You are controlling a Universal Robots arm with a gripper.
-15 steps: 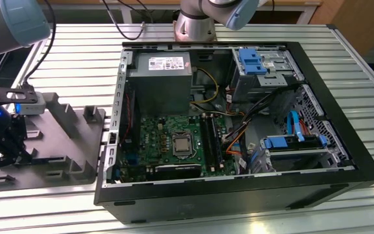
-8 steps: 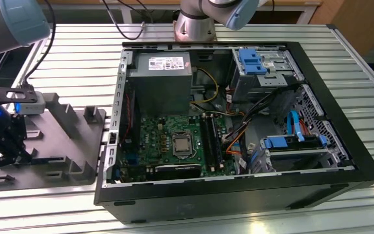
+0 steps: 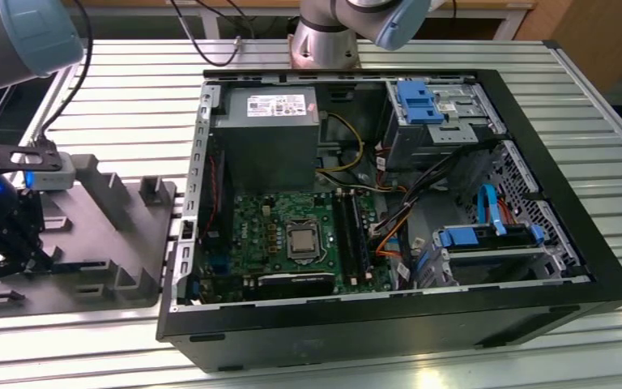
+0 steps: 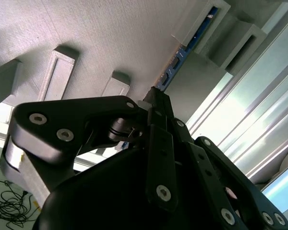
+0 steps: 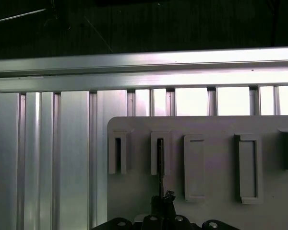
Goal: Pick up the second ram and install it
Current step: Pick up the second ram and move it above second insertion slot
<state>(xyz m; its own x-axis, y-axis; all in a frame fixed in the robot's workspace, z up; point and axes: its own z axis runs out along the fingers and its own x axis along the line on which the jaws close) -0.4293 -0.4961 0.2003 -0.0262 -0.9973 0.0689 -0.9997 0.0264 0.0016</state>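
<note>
Your gripper (image 4: 157, 96) clamps the second ram (image 4: 182, 53) in the tray (image 3: 127, 243), lower left of the exterior view; lifting demands a straight pull

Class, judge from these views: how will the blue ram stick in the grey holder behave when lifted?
The ram stick looks thin, flat and board-like, so probably stiff and light. It stands on edge in the grey holder, so it might tip once unsupported. Small exposed parts on its face suggest fragility.
</note>
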